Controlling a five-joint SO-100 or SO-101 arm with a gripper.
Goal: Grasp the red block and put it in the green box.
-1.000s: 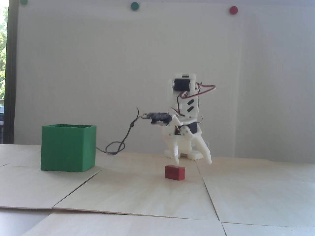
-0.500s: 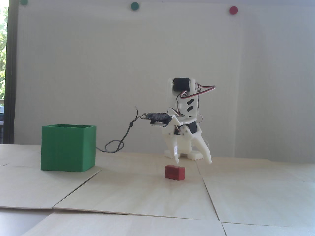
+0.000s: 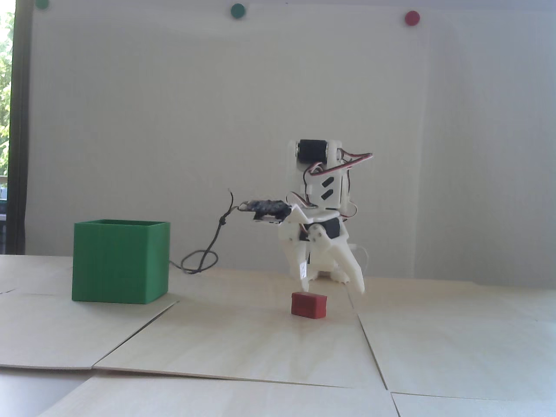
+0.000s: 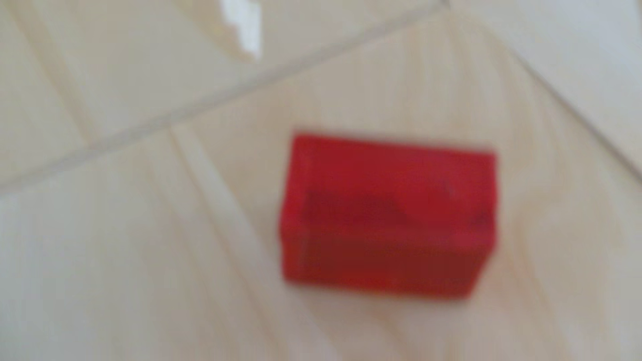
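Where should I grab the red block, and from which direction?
Come straight down from above and close across the short width of the red block, on its two long side faces. It lies flat on the table, wider than tall, nothing near it. The gripper is open, hanging just above it.

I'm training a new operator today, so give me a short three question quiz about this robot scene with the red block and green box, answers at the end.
1. True or false: the red block is already inside the green box.
2. In the fixed view, on which side of the block does the box stand?
A) left
B) right
C) directly behind
3. Are the jaws of the gripper spread or closed, and do they hold anything?

Key:
1. False; it lies on the table, apart from the box.
2. A.
3. Spread, holding nothing; the gripper hangs just above and behind the block.
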